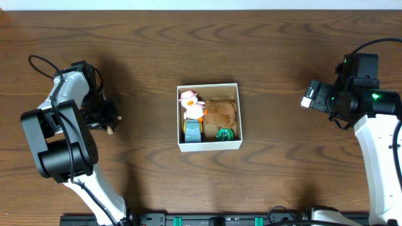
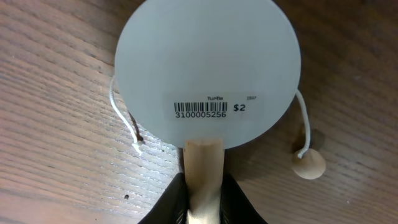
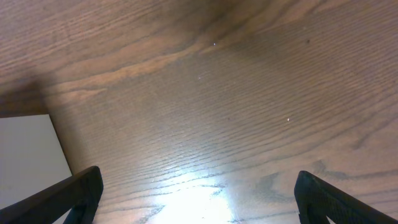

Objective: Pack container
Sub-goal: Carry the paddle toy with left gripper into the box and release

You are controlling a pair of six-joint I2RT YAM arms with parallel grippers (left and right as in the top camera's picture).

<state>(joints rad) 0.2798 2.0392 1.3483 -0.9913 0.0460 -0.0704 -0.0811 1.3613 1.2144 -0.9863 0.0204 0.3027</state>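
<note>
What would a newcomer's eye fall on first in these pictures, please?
The square white-walled container with a brown cardboard floor at the centre of the dark wooden table draws the eye, holding a pink-and-white duck toy and a brown plush toy. In the left wrist view, the left gripper clamps the wooden handle of a white round paddle drum with a barcode sticker. The right gripper hangs open over that table.

A dark wood-grain table (image 1: 264, 56), with a pale strip (image 1: 188, 3) beyond its far edge.
</note>
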